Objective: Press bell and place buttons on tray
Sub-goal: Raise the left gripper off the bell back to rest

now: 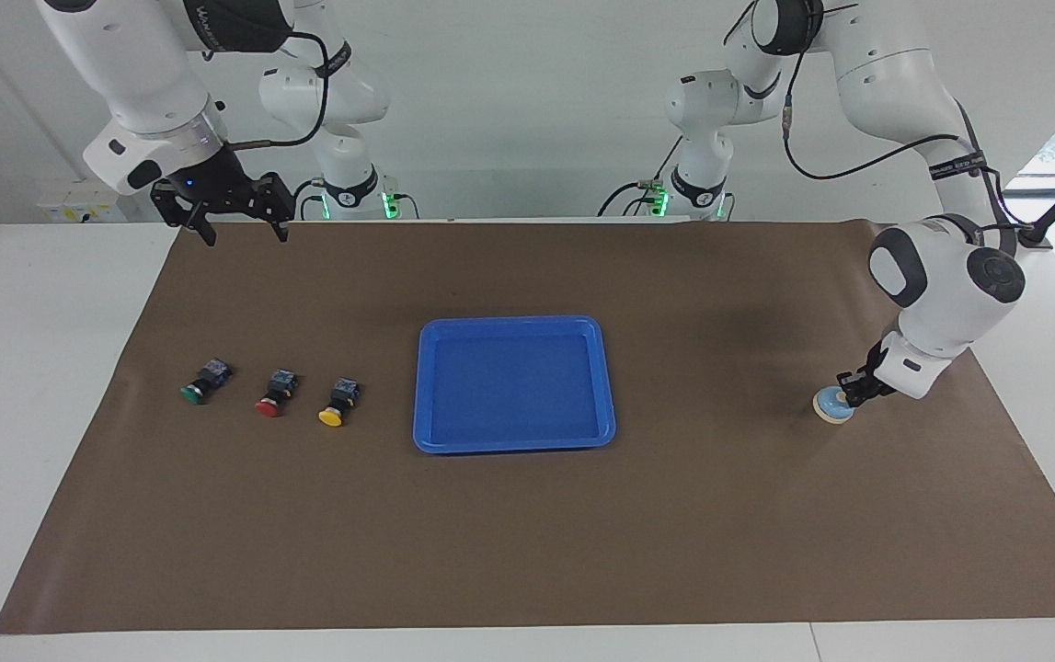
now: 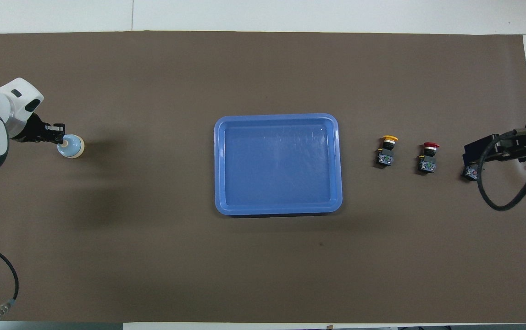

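I had the left gripper (image 1: pixel 847 393) down at the bell (image 1: pixel 831 405), fingertips closed together and gripping nothing, their tip at the knob on top of the dome. The bell sat on the brown paper (image 1: pixel 729 515) toward the left arm's end of the table, well apart from the blue tray (image 1: pixel 515 444) at the middle. From the facing view the tip appeared to meet the dome slightly off to one side, and that was my worry: I judged that a push landing off centre could slide off the rounded top, or shove the little bell across the paper, without ringing it.

The right gripper (image 1: pixel 234 219) waited with its fingers spread wide and empty, raised over the green button at the right arm's end. The green button (image 1: pixel 200 387), red button (image 1: pixel 271 399) and yellow button (image 1: pixel 337 408) lay in a row on their sides beside the tray, none yet on it. Lying tipped like that on round caps, I reckoned each could roll or twist as fingers closed, and the close spacing risked knocking a neighbour.
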